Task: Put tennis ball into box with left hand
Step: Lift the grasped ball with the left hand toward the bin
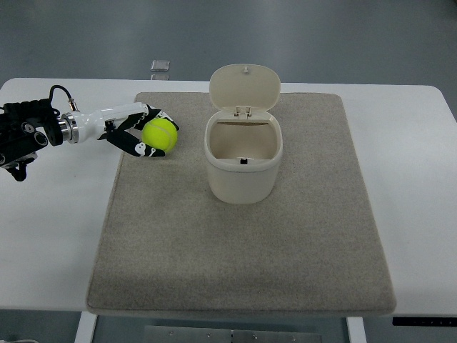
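Note:
A yellow-green tennis ball (160,135) is held in my left hand (146,133) over the left part of the grey mat. The hand's black and white fingers (136,145) curl around the ball from the left. The arm comes in from the left edge. The box (243,163) is a cream bin with its lid flipped open at the back, standing on the mat to the right of the ball. Its inside looks empty. The right hand is out of view.
A grey mat (243,250) covers the middle of the white table (57,236). A small grey square object (161,66) lies on the floor beyond the table's far edge.

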Robot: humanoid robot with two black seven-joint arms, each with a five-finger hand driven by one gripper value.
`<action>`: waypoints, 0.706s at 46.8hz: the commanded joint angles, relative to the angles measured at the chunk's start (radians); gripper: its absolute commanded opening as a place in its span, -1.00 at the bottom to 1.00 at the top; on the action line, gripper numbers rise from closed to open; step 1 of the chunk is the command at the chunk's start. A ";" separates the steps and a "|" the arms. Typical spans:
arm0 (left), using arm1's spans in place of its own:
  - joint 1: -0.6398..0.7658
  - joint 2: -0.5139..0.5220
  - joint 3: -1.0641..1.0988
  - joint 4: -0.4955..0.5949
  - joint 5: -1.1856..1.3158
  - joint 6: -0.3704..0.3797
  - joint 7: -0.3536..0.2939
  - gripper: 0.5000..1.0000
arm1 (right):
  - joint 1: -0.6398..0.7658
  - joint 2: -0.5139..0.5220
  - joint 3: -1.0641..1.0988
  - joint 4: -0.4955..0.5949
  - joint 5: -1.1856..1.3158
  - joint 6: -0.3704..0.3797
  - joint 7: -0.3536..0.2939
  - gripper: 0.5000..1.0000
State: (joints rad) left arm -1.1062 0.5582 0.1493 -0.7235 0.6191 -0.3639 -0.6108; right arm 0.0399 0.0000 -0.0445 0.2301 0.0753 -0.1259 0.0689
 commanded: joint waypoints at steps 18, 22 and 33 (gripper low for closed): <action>0.177 0.106 -0.359 -0.027 -0.048 -0.247 0.000 -1.00 | 0.000 0.000 0.000 0.000 0.000 0.000 0.000 0.61; 0.186 0.127 -0.395 -0.051 -0.051 -0.247 0.000 -1.00 | 0.000 0.000 0.000 0.000 0.000 0.000 0.000 0.60; 0.238 0.199 -0.476 -0.218 -0.051 -0.247 0.000 -1.00 | 0.000 0.000 0.000 0.000 0.000 0.000 -0.001 0.61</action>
State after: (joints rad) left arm -0.8765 0.7288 -0.3210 -0.8871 0.5673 -0.6111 -0.6108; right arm 0.0397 0.0000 -0.0445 0.2300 0.0754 -0.1256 0.0691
